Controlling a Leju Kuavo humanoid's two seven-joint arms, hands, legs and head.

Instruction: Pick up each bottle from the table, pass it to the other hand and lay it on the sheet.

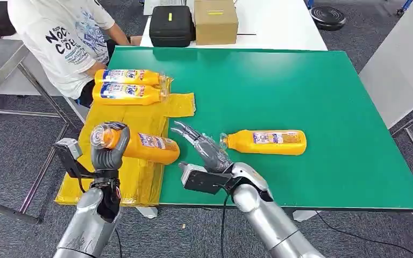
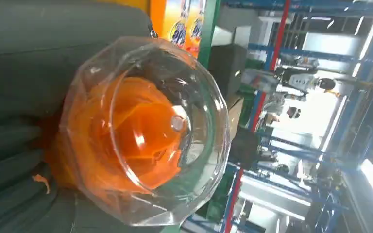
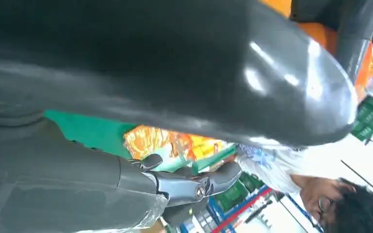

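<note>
The held bottle (image 1: 142,145) is carried by its capped end in the left hand (image 1: 107,148), above the near part of the yellow sheet (image 1: 134,115), and its long axis is seen to run roughly level from that hand toward the robot's right, so that the base reaches just past the boundary between sheet and green table (image 1: 301,97). In the left wrist view the clear cap (image 2: 145,128) is seen end-on, with the grey fingers wrapped around the neck behind it, so a firm grasp is indicated. The right hand (image 1: 204,148) is held just beside the bottle's free base, fingers spread and nothing gripped; it appears released and apart from the bottle. The coming move is therefore judged to turn on the left hand, while the right hand moves as well: the bottle already lies mostly over the sheet, and only a lowering along its present axis seems called for, though a slight pull toward the left may be needed to bring the base onto the yellow. Two bottles (image 1: 132,86) are already laid side by side at the sheet's far end, their axes parallel to the held one. One more bottle (image 1: 266,142) lies on the green table, just beyond the right hand, which is the nearer hand to it. A person (image 1: 70,37) is seated beyond the table's far left corner.
</note>
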